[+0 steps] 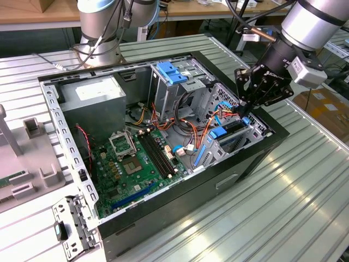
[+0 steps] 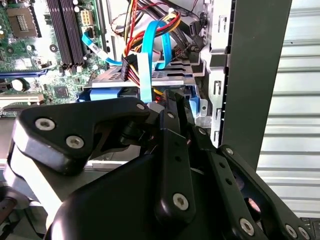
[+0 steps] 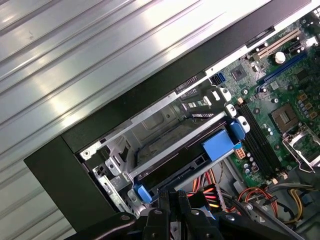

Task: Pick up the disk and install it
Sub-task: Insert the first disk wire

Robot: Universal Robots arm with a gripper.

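The disk lies in the lower drive bay at the front corner of the open computer case, a dark slab with bright blue carrier rails at its ends. In the exterior view its blue rail shows among the cables at the case's right side. My gripper hangs right over that bay. Its fingers are nearly shut, most likely on something thin, their tips at the disk's near blue edge. Whether they touch it is unclear.
Orange, red and light-blue cables drape over the bay. The motherboard fills the case floor. An upper drive cage with a blue latch and a grey power supply stand at the back. A second arm's base rises behind the case.
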